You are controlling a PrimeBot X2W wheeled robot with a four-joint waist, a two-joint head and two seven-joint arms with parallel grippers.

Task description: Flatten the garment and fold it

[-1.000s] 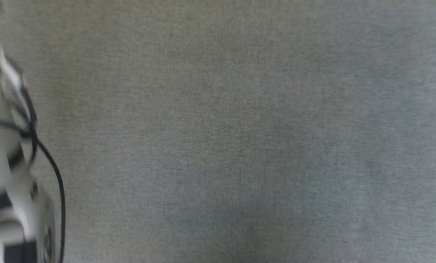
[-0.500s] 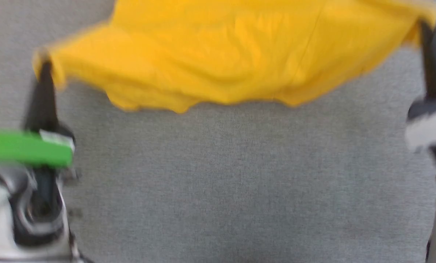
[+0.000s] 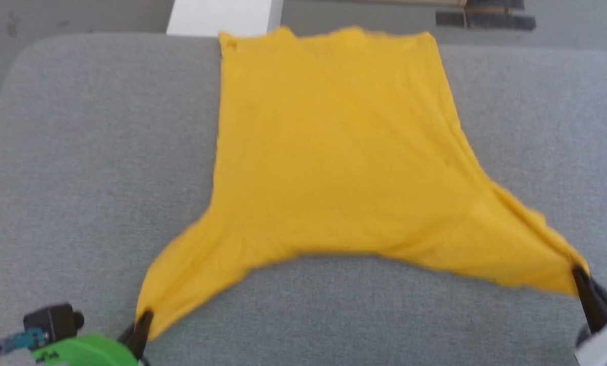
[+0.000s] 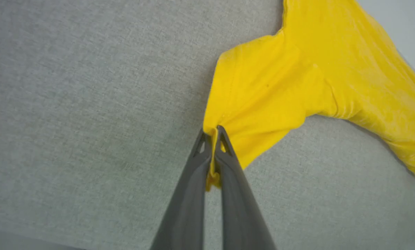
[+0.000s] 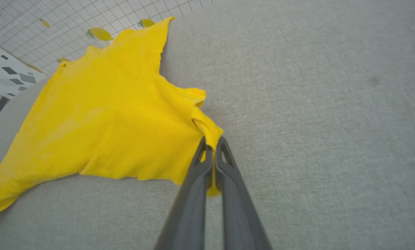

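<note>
The garment is a plain-looking yellow T-shirt spread over the grey padded table, its far hem at the table's back edge, no print showing on this side. My left gripper is shut on its near left sleeve, pinching a bunch of cloth. At the near right, my right gripper is shut on the other sleeve. Both sleeves are pulled outward and toward me, so the near edge of the garment arcs between them.
A white block stands beyond the table's back edge, with dark bars on the floor farther right. A gridded sheet with yellow lemon prints appears in the right wrist view. Bare grey padding lies on both sides of the shirt.
The head camera has swung from bare padding to the shirt and the table's back edge. The shirt, hanging stretched between the grippers half a second ago, now lies spread on the table, both grips kept.
</note>
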